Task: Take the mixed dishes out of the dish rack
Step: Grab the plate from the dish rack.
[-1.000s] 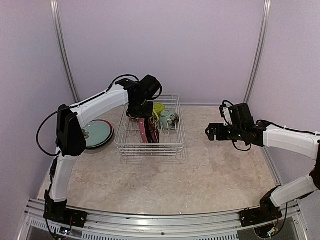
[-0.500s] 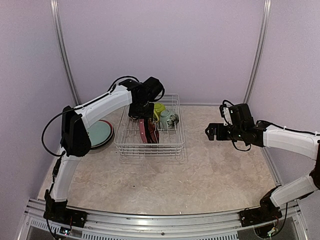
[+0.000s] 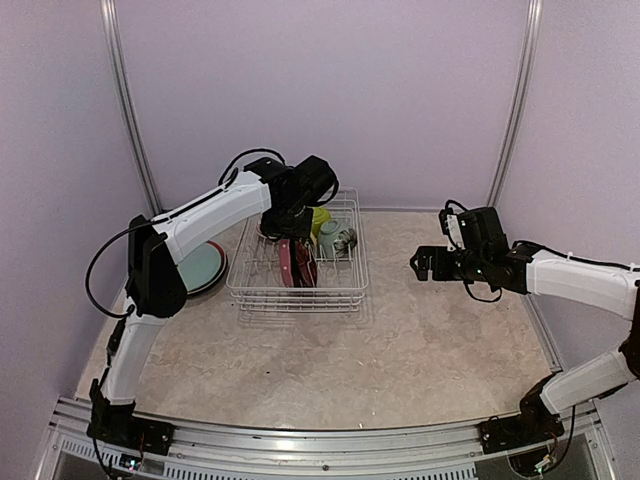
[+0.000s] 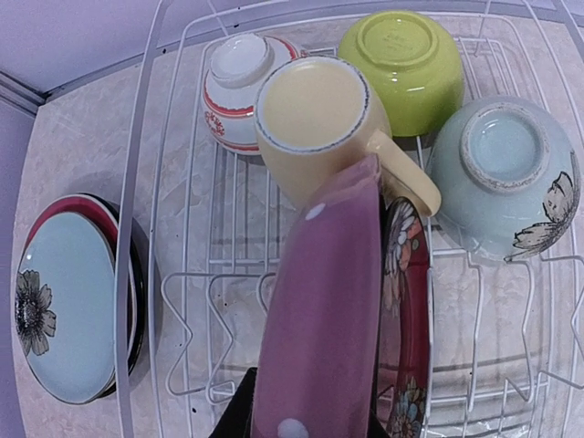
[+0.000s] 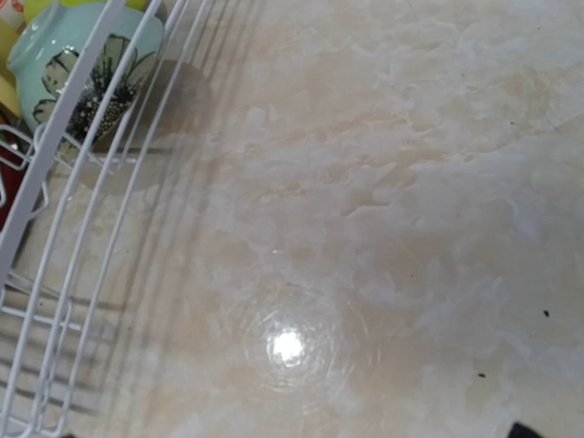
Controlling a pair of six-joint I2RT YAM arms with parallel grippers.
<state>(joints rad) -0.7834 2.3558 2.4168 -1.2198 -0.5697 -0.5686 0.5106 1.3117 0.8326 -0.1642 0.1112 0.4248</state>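
Unloading dish rack (image 3: 300, 292), bowls (image 4: 401, 59), mug (image 4: 315, 123), pink plate (image 4: 324, 310)

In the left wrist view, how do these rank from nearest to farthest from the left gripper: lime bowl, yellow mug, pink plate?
1. Pink plate, held in the left gripper.
2. Yellow mug, just behind it.
3. Lime bowl, back right.

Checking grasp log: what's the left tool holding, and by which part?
The pink dotted round plate, standing on edge, pinched at its near rim by the left tool.
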